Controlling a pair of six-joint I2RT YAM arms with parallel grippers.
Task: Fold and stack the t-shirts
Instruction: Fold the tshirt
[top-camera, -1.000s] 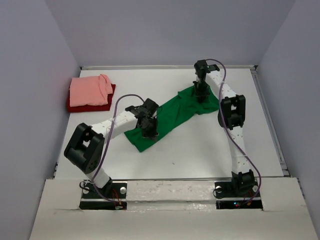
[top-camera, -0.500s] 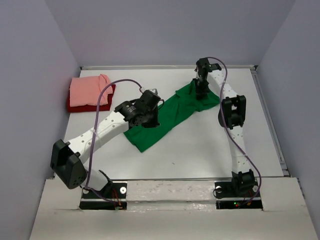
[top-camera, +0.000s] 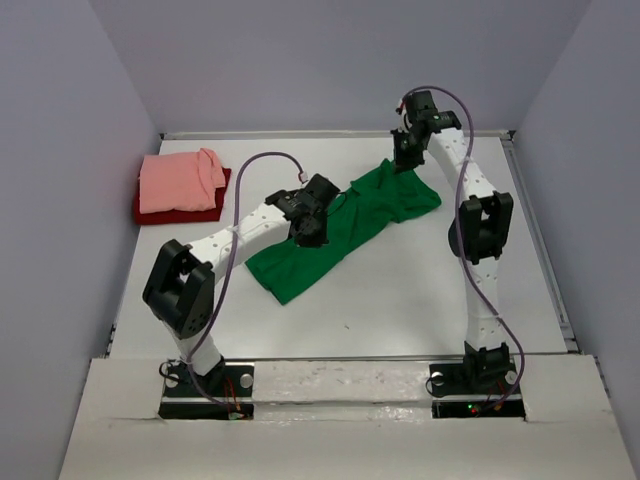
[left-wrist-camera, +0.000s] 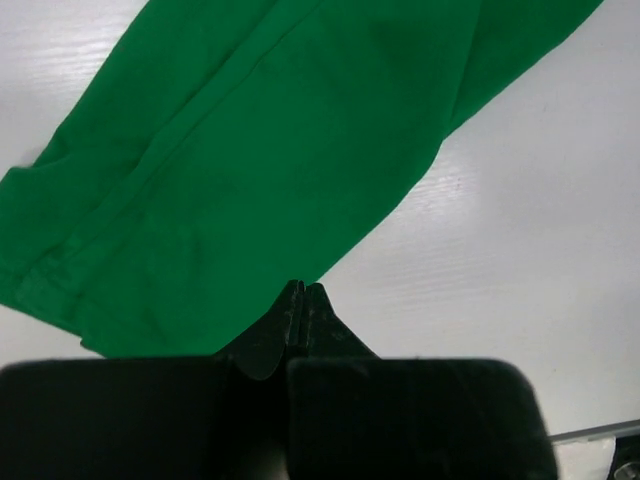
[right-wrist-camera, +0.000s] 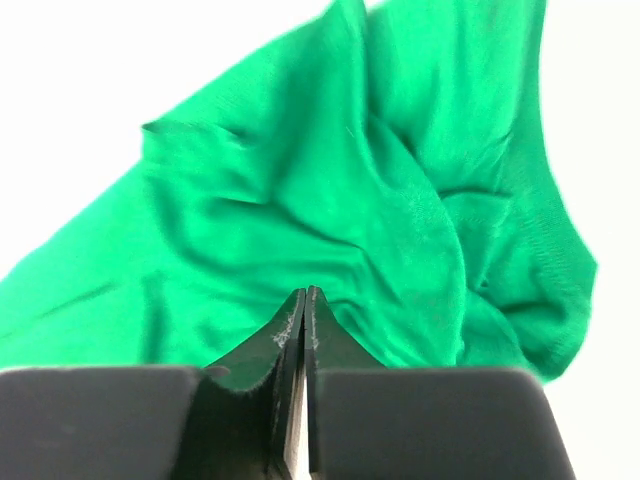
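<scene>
The bright green t-shirt (top-camera: 375, 208) lies in a long crumpled strip running diagonally across the middle of the table. My left gripper (top-camera: 309, 230) is shut and empty, hovering over the strip's near-left half; in the left wrist view its tips (left-wrist-camera: 303, 290) sit over the shirt's edge (left-wrist-camera: 280, 150). My right gripper (top-camera: 403, 156) is shut and empty, raised over the strip's far-right end; the right wrist view shows its tips (right-wrist-camera: 305, 295) above rumpled green cloth (right-wrist-camera: 330, 200). The salmon pink t-shirt (top-camera: 178, 180) lies folded on the folded dark red t-shirt (top-camera: 178, 214) at the far left.
Grey walls close the table on the left, back and right. A raised rail (top-camera: 540, 230) runs along the right edge of the table. White table (top-camera: 400, 300) shows in front of the green shirt.
My right gripper has lifted off the shirt's far end and moved back. My left gripper has moved up the strip toward the far right. The far end of the green shirt has settled flatter.
</scene>
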